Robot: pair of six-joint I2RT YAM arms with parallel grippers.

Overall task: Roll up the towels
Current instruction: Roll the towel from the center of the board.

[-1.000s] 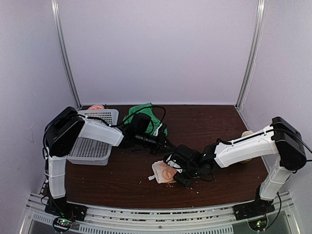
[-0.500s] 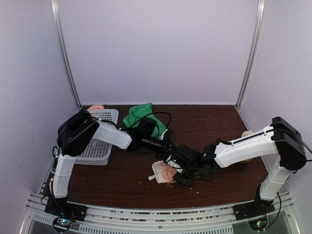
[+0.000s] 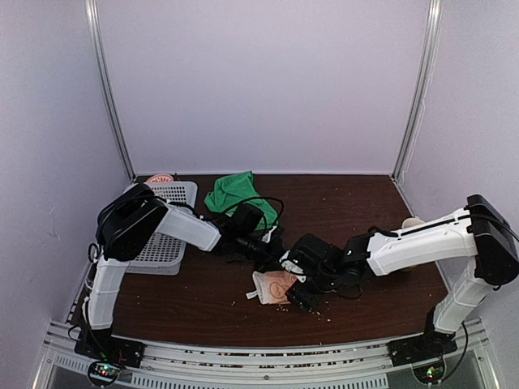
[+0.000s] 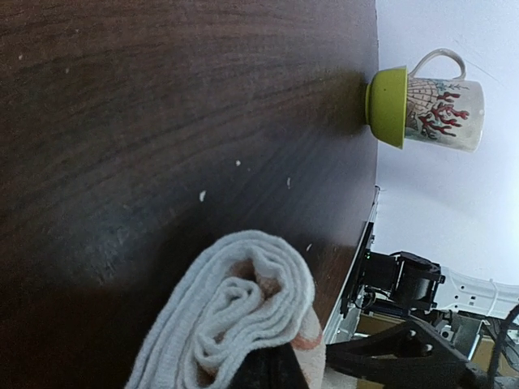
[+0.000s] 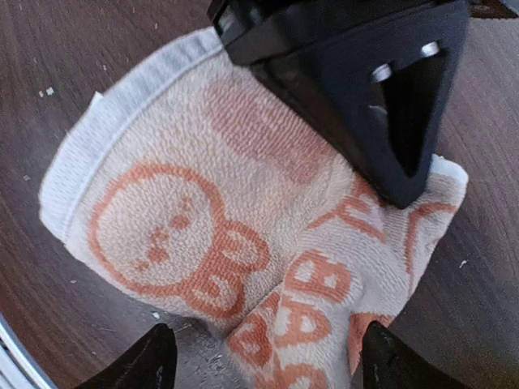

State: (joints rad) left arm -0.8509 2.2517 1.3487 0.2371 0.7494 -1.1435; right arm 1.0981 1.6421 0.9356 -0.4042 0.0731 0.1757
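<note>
The pinkish-beige towel point(image 3: 273, 288) with orange cartoon prints lies rolled up on the dark table, just in front of the middle. In the left wrist view its coiled end point(image 4: 239, 312) faces the camera. My right gripper point(image 5: 272, 361) is open, with one fingertip point(image 5: 154, 356) on each side of the roll and neither closed on it. My left gripper point(image 5: 389, 121) is shut, its black tip resting on the roll's far edge. The green towel point(image 3: 235, 190) lies crumpled at the back, behind the left arm.
A white perforated basket point(image 3: 158, 231) stands at the left, with a small pink thing point(image 3: 160, 177) behind it. A green-rimmed mug point(image 4: 430, 105) with a red coral print stands by the right wall. Crumbs dot the wood.
My right gripper has opened and let go of the rolled towel. The left arm has reached right, bringing its shut tip onto the roll.
</note>
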